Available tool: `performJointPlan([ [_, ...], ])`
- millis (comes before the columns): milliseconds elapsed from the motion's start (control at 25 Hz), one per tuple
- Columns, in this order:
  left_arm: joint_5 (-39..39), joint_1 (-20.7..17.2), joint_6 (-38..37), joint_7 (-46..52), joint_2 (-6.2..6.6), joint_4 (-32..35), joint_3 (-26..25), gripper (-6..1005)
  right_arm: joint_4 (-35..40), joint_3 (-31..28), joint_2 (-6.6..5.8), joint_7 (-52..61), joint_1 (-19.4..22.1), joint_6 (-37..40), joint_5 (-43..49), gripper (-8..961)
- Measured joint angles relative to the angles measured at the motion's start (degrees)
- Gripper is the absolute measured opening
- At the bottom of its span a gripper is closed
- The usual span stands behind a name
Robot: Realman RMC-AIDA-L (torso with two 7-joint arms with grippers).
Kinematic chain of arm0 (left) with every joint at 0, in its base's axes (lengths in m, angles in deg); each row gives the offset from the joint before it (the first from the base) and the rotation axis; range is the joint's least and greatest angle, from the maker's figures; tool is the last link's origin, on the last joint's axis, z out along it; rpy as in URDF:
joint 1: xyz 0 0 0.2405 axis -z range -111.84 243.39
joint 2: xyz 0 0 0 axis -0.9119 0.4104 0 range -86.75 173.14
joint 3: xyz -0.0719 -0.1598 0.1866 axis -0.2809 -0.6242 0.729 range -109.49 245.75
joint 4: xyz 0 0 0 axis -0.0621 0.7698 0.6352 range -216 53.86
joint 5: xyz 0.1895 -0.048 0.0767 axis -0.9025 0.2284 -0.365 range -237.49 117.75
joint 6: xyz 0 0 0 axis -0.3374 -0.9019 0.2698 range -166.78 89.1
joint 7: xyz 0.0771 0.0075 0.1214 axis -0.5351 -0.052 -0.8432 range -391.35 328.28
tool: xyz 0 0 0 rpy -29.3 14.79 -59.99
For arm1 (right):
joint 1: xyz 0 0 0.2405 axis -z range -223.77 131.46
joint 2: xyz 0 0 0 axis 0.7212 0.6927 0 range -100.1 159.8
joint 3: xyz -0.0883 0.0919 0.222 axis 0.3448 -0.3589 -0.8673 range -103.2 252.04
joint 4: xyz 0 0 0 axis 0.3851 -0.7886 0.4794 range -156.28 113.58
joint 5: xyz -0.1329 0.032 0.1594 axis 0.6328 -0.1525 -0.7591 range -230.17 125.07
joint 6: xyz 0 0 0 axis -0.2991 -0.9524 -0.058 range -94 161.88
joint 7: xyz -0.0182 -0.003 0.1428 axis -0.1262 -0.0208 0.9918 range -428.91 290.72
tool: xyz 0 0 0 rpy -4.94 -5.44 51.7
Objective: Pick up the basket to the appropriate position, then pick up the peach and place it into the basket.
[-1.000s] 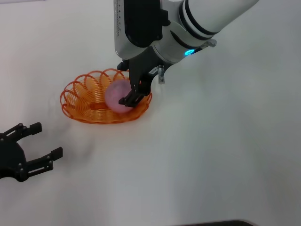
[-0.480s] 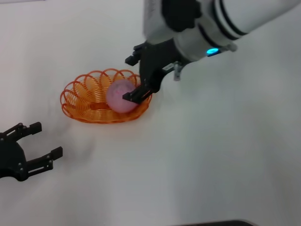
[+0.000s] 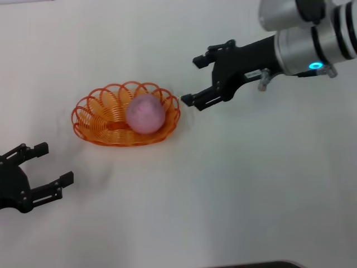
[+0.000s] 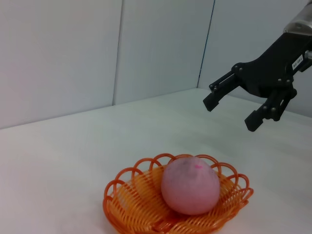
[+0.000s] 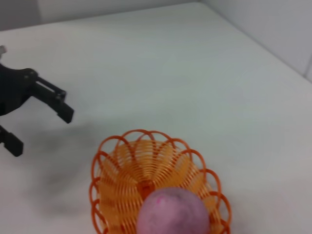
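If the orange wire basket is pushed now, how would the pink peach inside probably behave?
The round pale pink peach would probably roll, since it sits loose. The shallow orange looped-wire basket looks light, so it likely slides easily, though its scalloped rim may hold the fruit in.

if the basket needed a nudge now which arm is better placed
Probably the right. The right gripper, open, hovers just past the basket rim by the peach; the left gripper, also open, sits farther off near the table edge.

No readable text, small white label on right gripper (image 4: pixel 296 62) illegible
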Motion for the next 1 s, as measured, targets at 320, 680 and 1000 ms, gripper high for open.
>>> performJointPlan([
  [320,0.0,0.1,0.0,0.0,0.05,0.0,-0.5,876,-0.3,-1.3,0.19,-2.6,2.5,-0.5,-2.7,953],
  [680,0.0,0.1,0.1,0.0,0.09,-0.1,-1.0,875,-7.7,-5.5,0.3,-17.1,9.0,-0.7,-17.6,953],
  [1000,0.0,0.1,0.1,-0.1,0.09,-0.1,-1.2,873,-22.1,-5.9,0.31,-30.8,9.7,1.2,-22.5,951],
])
